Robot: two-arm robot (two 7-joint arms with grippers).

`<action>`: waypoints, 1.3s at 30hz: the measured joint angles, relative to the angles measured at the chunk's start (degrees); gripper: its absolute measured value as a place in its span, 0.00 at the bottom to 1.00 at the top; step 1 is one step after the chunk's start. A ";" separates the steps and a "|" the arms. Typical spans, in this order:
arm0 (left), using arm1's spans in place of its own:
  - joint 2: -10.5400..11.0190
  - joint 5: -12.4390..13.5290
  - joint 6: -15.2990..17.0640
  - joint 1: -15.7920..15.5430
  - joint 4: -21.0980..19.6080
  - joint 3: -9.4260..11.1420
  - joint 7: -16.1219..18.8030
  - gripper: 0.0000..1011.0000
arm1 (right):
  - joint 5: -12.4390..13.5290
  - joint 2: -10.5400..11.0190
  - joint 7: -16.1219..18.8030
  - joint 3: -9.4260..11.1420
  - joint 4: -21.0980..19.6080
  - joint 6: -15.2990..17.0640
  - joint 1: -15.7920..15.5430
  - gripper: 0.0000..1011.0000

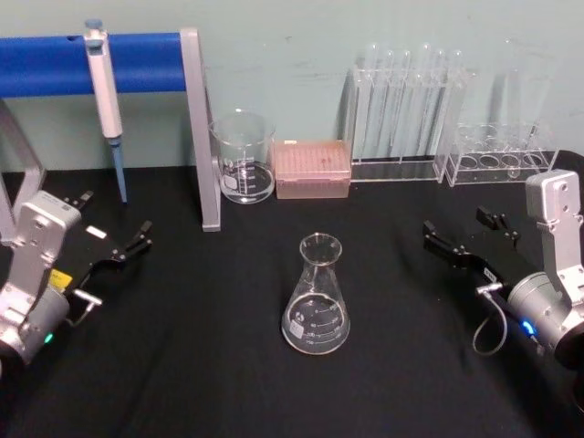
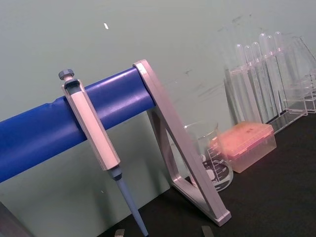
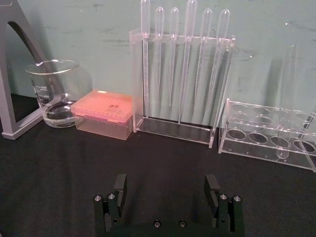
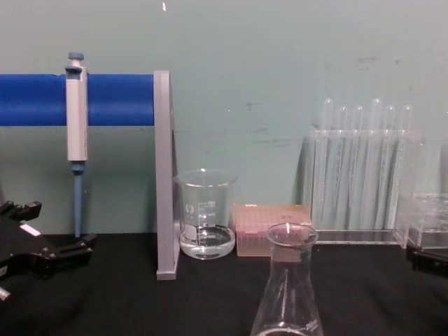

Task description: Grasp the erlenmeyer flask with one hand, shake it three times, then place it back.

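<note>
**Flask waiting untouched between two idle claws**

Risk first, from the head view: the erlenmeyer flask (image 1: 316,299) is standing upright mid-bench on the black bench (image 1: 182,365), and its sloping glass walls are offering a poor hold — a claw closing low on the cone could squeeze it upward and tip it, so the neck looks the safer target. The left claw (image 1: 128,248) is sitting well to the flask's left, the right claw (image 1: 461,245) well to its right; both are showing their fingers apart, neither touching anything.

Left wrist view is looking past a pipette (image 2: 94,143) hanging on a blue stand (image 2: 44,128), with a beaker (image 2: 210,155) beyond — clutter that a wide shaking swing might be striking.

Right wrist view is showing the right claw's fingers (image 3: 120,187) spread wide, pointing at the pink tip box (image 3: 103,113) and the rack of test tubes, not the flask.

Chest view is putting the flask's neck front and centre, clear of both claws.
</note>
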 joint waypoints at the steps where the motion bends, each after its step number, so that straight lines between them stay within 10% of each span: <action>1: 0.00 0.00 0.00 0.00 0.00 0.00 0.00 0.99 | -0.10 -0.10 0.04 0.05 0.05 0.08 0.03 0.99; 39: 0.00 0.00 0.00 0.00 0.00 0.00 0.00 0.99 | -0.26 -0.17 0.17 0.11 -0.03 0.29 0.15 0.99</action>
